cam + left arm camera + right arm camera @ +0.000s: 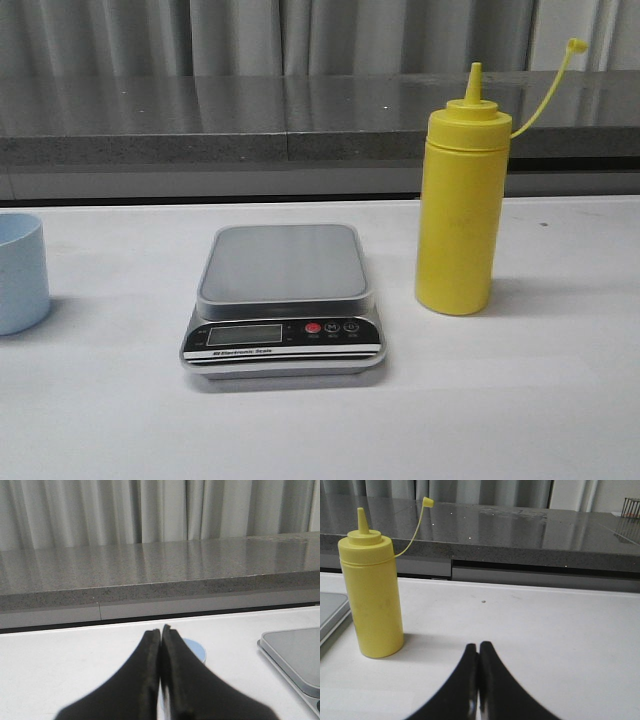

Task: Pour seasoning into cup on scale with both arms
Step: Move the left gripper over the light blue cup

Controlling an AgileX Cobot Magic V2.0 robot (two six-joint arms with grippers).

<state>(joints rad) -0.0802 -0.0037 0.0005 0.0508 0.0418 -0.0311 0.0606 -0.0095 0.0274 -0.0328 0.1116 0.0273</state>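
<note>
Our left gripper (160, 632) is pressed closed on nothing, well above the table (100, 400), the cup (196, 650) just beyond its tips. Our right gripper (479, 647) likewise, empty. In the front view, the seasoning (460, 220) stands upright at three o'clock of the scale (285, 300), the cup at nine.

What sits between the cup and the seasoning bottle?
The scale, its platform bare, stands between the cup and the seasoning bottle in the front view.
</note>
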